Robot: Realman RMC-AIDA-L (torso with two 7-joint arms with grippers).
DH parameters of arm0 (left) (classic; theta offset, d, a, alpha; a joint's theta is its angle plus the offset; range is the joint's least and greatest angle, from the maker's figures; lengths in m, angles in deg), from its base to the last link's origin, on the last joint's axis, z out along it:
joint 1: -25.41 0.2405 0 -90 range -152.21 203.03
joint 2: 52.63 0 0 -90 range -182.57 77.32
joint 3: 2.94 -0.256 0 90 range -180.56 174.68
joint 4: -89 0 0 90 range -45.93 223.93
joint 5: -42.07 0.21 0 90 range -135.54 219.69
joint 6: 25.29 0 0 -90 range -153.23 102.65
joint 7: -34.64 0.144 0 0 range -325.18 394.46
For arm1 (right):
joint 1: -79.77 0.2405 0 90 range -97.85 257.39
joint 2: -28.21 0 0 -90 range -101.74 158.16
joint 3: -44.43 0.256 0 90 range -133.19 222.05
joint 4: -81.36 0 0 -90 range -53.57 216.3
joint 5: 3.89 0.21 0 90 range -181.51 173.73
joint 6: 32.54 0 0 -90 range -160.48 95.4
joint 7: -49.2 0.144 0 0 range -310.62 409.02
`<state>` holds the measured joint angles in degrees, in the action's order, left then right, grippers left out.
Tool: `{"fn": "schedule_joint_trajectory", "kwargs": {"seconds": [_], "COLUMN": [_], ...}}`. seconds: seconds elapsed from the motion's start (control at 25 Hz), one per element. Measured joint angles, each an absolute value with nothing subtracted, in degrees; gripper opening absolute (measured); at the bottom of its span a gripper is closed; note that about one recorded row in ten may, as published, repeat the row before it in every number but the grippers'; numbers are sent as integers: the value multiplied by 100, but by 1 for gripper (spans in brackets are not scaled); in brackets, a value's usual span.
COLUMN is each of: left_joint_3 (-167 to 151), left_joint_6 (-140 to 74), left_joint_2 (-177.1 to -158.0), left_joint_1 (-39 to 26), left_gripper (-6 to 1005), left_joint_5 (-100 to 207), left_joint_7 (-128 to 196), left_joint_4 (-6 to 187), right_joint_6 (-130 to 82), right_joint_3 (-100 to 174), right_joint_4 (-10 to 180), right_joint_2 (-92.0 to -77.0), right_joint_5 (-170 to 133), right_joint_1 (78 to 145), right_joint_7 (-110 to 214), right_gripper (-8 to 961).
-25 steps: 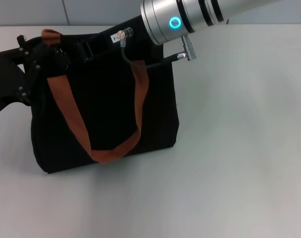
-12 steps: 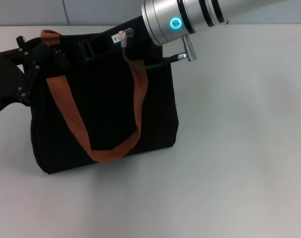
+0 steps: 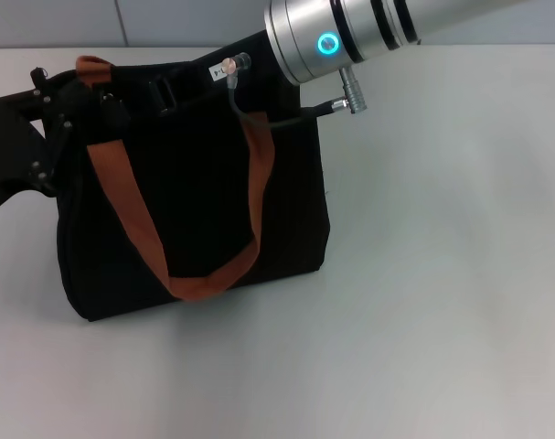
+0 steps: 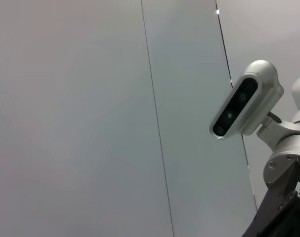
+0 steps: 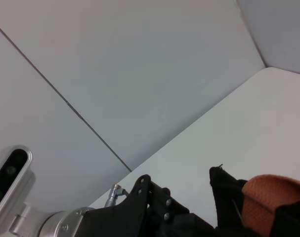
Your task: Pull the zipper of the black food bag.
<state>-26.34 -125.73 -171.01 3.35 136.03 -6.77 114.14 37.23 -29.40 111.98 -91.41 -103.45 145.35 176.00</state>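
The black food bag [image 3: 195, 201] stands on the white table, one brown-orange strap loop hanging down its front. My left gripper [image 3: 80, 105] is at the bag's top left corner, beside the strap's upper end. My right gripper [image 3: 178, 80] reaches in from the right and sits at the bag's top left corner too. The right wrist view shows the left gripper [image 5: 157, 200], a bag corner [image 5: 224, 185] and a strap [image 5: 271, 197]. The zipper pull is hidden in every view.
The right arm's silver wrist with a blue ring [image 3: 327, 43] and its cable [image 3: 259, 117] hang over the bag's top right. Bare white table [image 3: 442, 274] lies to the right and front. The left wrist view shows the wall, the robot's head camera [image 4: 243, 106] and part of a black gripper.
The right gripper has opened slightly. The bag and the left arm have hardly moved.
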Motion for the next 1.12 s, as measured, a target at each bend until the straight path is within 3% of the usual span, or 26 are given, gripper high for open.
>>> {"fn": "schedule_joint_trajectory", "kwargs": {"seconds": [0.76,1.12], "left_joint_3": [-2637,-2635], "left_joint_6": [-12574,-12634], "left_joint_2": [-17096,-17100], "left_joint_1": [344,345], "left_gripper": [56,58], "left_joint_5": [13603,13603], "left_joint_7": [-658,-664], "left_joint_4": [11369,11369], "right_joint_6": [3750,3655], "right_joint_3": [-2930,-3049], "right_joint_4": [11248,11246], "right_joint_2": [-9128,-9156], "right_joint_5": [-10382,-10382], "right_joint_1": [14524,14570], "right_joint_7": [17604,17550], "right_gripper": [90,4]}}
